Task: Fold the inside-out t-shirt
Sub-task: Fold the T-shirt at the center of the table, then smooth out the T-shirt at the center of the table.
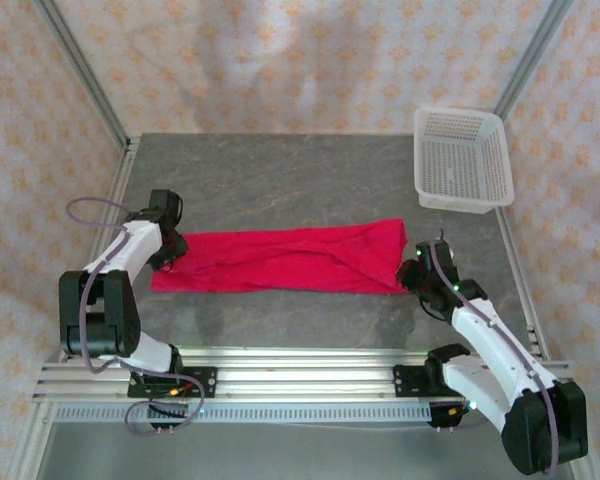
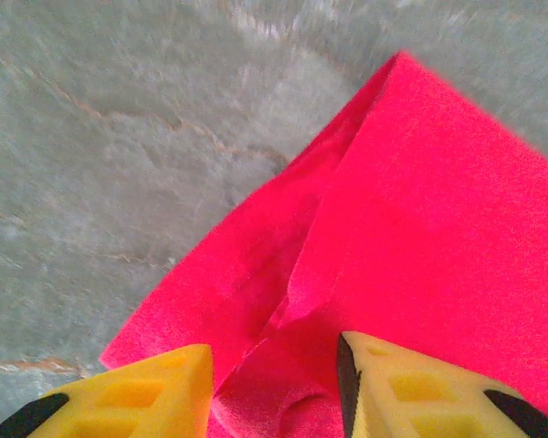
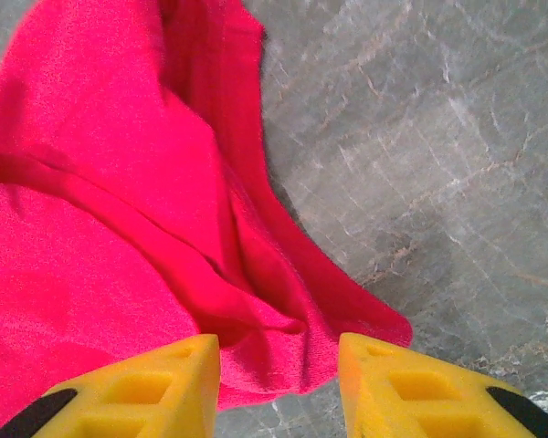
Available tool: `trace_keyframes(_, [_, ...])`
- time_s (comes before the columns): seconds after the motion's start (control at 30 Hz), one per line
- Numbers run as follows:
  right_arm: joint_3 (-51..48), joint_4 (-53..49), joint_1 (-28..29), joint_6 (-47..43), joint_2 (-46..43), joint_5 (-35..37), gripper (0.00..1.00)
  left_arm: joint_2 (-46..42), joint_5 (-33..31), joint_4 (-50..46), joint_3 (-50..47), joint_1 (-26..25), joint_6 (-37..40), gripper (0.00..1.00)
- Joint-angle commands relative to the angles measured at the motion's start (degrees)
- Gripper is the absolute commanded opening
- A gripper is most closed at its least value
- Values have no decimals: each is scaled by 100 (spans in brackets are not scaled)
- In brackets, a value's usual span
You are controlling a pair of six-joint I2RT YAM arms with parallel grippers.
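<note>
Both arms reach forward from the near rail, elbows bent, wrists tipped down toward the gray tabletop (image 1: 280,325). The left gripper (image 1: 170,252) stands spread over the left end of the red t-shirt (image 1: 280,260), and the right gripper (image 1: 413,273) stands spread over its right end. Cloth lies loose, unpinched, between each pair of yellow fingers (image 2: 137,392). The t-shirt stretches as a long flat band across the middle of the tabletop. A white mesh basket (image 1: 460,160) sits at the far right corner.

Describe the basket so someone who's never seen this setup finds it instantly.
Start at the grey stone-patterned table. At its far right corner stands the white mesh basket. Unlike the red t-shirt, which lies as a flat band across the table's middle, it is rigid, white and perforated.
</note>
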Motion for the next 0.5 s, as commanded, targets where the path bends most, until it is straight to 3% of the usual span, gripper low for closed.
trace_keyframes(0.0, [566,-86,5,-47,16,155,39,-404,-648,-239,514,-346,-126,42])
trace_keyframes(0.13, [1078,392,320,-179,884,-173,43,-316,-269,22,655,-787,-301,43])
trace_keyframes(0.3, [1906,953,879,-551,2502,-335,50,283,696,420,558,-814,-514,42])
trace_keyframes(0.47, [2723,916,1015,-991,3794,-314,54,512,837,511,532,-797,-497,41])
